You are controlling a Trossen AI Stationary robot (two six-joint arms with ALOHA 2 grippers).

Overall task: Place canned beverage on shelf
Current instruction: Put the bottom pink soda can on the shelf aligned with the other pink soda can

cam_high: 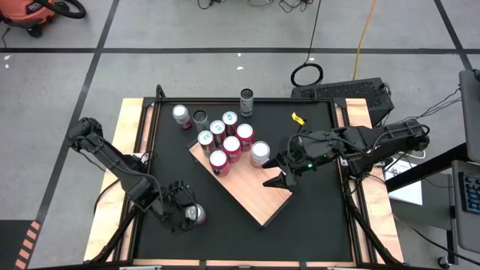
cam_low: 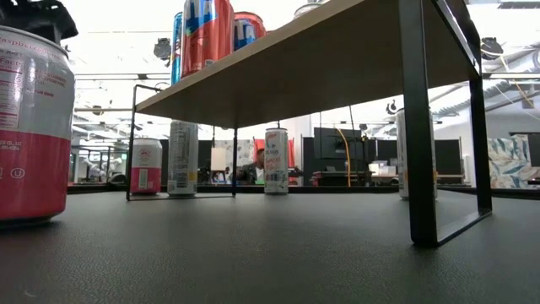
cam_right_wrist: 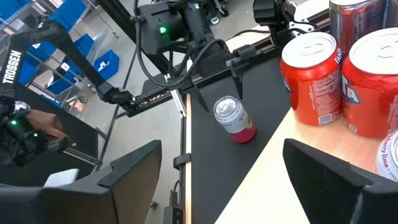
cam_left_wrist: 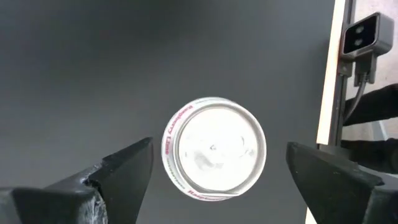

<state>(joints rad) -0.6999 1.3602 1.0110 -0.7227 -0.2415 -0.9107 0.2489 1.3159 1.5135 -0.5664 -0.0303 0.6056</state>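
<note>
The left claw [cam_high: 187, 215] hangs over the near left part of the black tabletop [cam_high: 315, 217], its two fingers spread wide on either side of a pink-and-white beverage can [cam_high: 196, 214] that stands upright there. In the left wrist view the can's silver lid [cam_left_wrist: 214, 149] sits between the fingers [cam_left_wrist: 121, 177] with clear gaps on both sides, so the can is not gripped.

The right claw [cam_high: 274, 172] hovers above the bare near half of the wooden shelf [cam_high: 259, 196], fingers apart and holding nothing. The shelf is a pale slab on thin black legs [cam_low: 419, 127], set at an angle across the middle of the tabletop.

On its far half stands a cluster of cans: red ones [cam_high: 232, 145], a white-topped one [cam_high: 205, 139] and a silver-topped one [cam_high: 259, 152] nearest the right claw. The right wrist view shows two of the red cans [cam_right_wrist: 311, 78] close by on the wood.

Off the shelf, at the far side of the tabletop, stand a pink can [cam_high: 181, 115], a dark can [cam_high: 200, 118] and a tall slim can [cam_high: 247, 101]. A small yellow object [cam_high: 298, 118] lies toward the far right.
</note>
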